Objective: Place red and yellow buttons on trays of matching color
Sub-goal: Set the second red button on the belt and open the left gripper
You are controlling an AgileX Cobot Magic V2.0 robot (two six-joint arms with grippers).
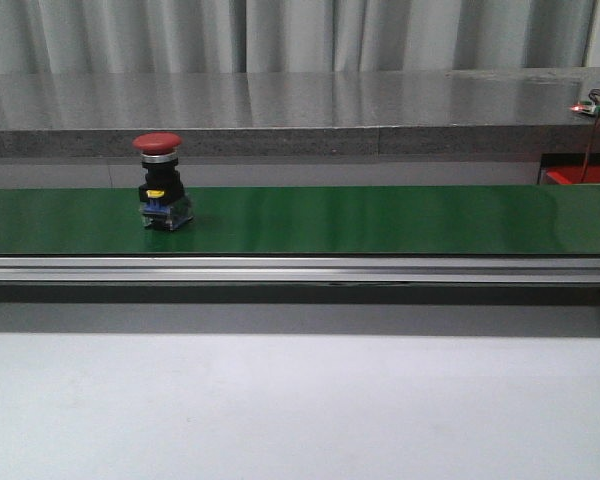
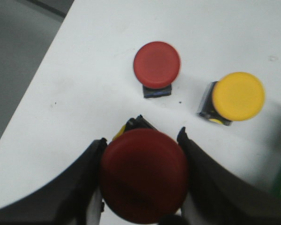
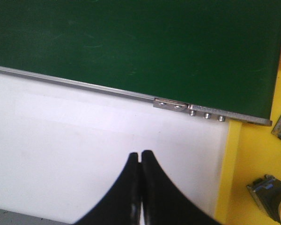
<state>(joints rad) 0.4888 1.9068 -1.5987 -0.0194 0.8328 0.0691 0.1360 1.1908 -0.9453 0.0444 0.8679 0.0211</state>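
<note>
Gripping a red button (image 2: 144, 174) between its two fingers, my left gripper (image 2: 143, 180) hangs over a white surface (image 2: 79, 93), the wide red cap filling the gap between the jaws. I judge the step in hand to be the placing of this button. Beyond the fingers two more buttons stand on the same white surface: a second red button (image 2: 156, 64) and, well apart from it, a yellow button (image 2: 237, 96). Whether this white surface is part of a tray I cannot tell — no red tray shows in the left wrist view.

My right gripper (image 3: 140, 187) is clenched on nothing, fingertips touching, over white table just before the conveyor's metal edge (image 3: 173, 105). Beside it lies the yellow tray (image 3: 257, 154), which holds two button bodies at the picture's edge (image 3: 269, 190); their caps are cut off.

On the green conveyor belt (image 1: 380, 220) a third red button (image 1: 160, 185) stands upright toward the robot's left, untouched.

Next move, as I judge it: carry the held button to the green belt, release, then fetch another from the white surface.
</note>
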